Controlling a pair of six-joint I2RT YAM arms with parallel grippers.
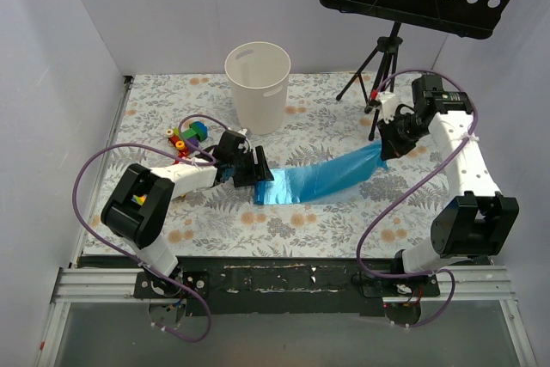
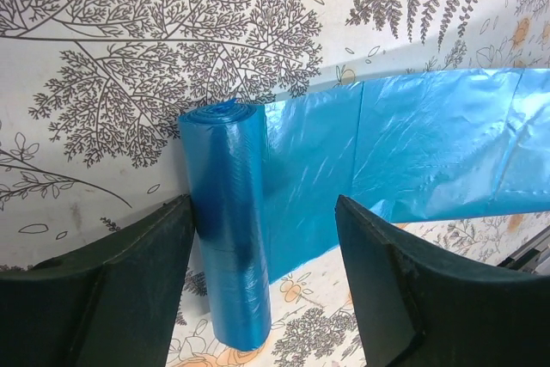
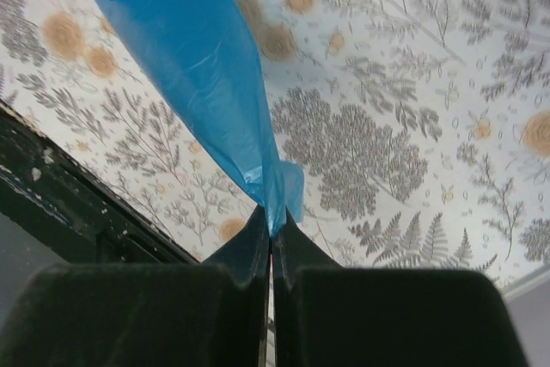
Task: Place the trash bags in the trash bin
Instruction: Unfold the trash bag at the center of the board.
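The trash bags (image 1: 318, 180) lie on the flowered tablecloth (image 1: 344, 225) as thin, glossy blue film, partly unwound from a tight roll (image 2: 225, 221). The smooth cream trash bin (image 1: 258, 83) stands further back. The film looks very light, soft and slippery, so it will probably sag; the firmer roll seems the better place to hold. The left gripper (image 2: 264, 208) stands open around the roll, holding nothing. The right gripper (image 3: 271, 229) is pinched closed on the film's free end.
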